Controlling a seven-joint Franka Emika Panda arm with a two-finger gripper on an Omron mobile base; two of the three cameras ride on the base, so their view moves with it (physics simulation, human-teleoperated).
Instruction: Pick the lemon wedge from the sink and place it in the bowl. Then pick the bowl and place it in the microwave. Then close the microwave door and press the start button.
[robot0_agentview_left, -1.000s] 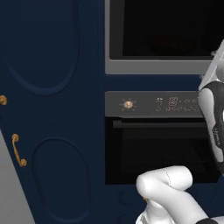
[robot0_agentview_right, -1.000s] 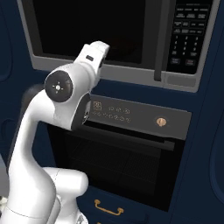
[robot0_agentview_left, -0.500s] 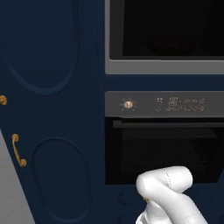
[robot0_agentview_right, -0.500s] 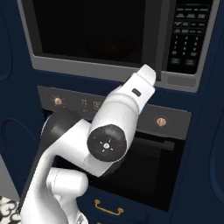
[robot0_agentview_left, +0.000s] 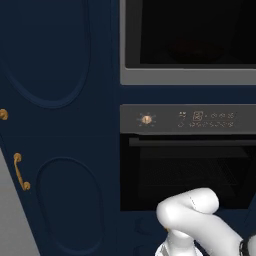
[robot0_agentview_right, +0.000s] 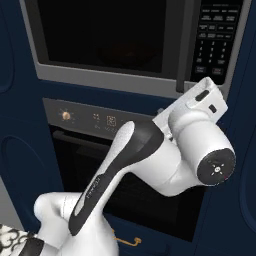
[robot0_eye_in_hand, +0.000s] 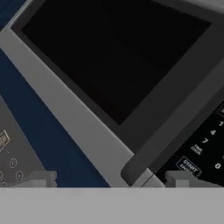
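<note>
Swinging across the right base view, the arm's forearm, which pointed up at about 1 o'clock half a second ago, now lies lower with the wrist pushed to 3 o'clock, just below the microwave keypad; in the left base view the scene has not shifted, so the base has stayed put. Its microwave door looks shut already, the dark glass flush in its grey frame, and a faint reddish shape behind the glass may be the bowl, though that is too dim to be sure. So the step in hand is judged to be the start button, which sits at 4 o'clock in the hand view, just past the right finger. To do it well, shift the gripper toward the keypad so one fingertip lines up with that key, then press straight in, gently. Gripper fingers are spread wide and hold nothing. Elbow is folded low before the oven
</note>
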